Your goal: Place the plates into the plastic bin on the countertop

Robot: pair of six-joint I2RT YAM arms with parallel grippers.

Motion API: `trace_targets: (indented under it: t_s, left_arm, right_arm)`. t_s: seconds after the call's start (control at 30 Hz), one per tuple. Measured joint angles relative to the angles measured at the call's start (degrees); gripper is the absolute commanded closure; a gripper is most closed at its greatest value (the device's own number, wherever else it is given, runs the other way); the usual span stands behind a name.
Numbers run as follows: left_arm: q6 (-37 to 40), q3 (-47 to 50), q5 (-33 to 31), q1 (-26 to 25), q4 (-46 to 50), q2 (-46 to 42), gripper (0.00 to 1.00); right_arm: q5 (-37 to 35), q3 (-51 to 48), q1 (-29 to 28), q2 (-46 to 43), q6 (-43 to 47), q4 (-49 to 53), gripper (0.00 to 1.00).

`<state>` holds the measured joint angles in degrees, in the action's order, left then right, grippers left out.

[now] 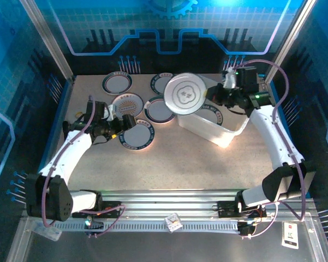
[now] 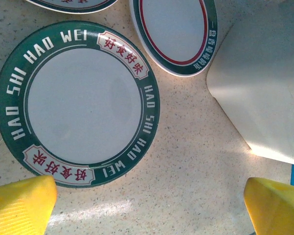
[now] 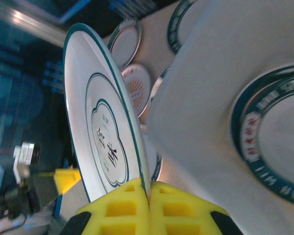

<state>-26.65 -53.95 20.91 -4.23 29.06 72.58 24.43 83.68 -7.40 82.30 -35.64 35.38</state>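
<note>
Blue-framed beige desk (image 1: 180,164), overhead view: plates (image 1: 117,83) lie upper middle. The plastic bin (image 1: 221,135) sits right of centre, with two plates (image 1: 213,113) already inside. The right jaws hold a lifted plate (image 1: 185,94) over the bin's upper-left corner.

Left wrist view: the left jaws gape wide and empty above a green-rimmed plate (image 2: 83,103).

Right wrist view: the jaws are pinched tight on the lifted plate's rim.

Recommendation: centre the plate over the bin, level it, lower it close, then release.

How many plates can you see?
8. On the countertop: back-left plate, back-middle plate, sunburst plate, middle plate, front plate. A held plate in the right gripper; two binned plates in the plastic bin. Others may hide beneath.
</note>
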Motion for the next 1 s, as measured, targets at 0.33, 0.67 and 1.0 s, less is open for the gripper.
trace_targets:
  t_s: [0.33,0.67,1.0]
  left_arm:
    - [0.0,-3.1,0.7,-0.1,-1.2,5.0,0.01]
    - [0.0,-3.3,0.6,-1.5,-1.5,6.5,0.01]
    - [-0.1,-3.3,0.4,-2.1,-1.6,7.3,0.01]
  right_arm:
    - [-1.6,-13.8,10.2,-4.1,-6.4,-6.0,1.00]
    - [-4.2,-22.7,12.1,-5.3,-12.5,-12.7,1.00]
    - [-6.5,-26.1,12.6,-4.8,-14.8,-15.2,1.00]
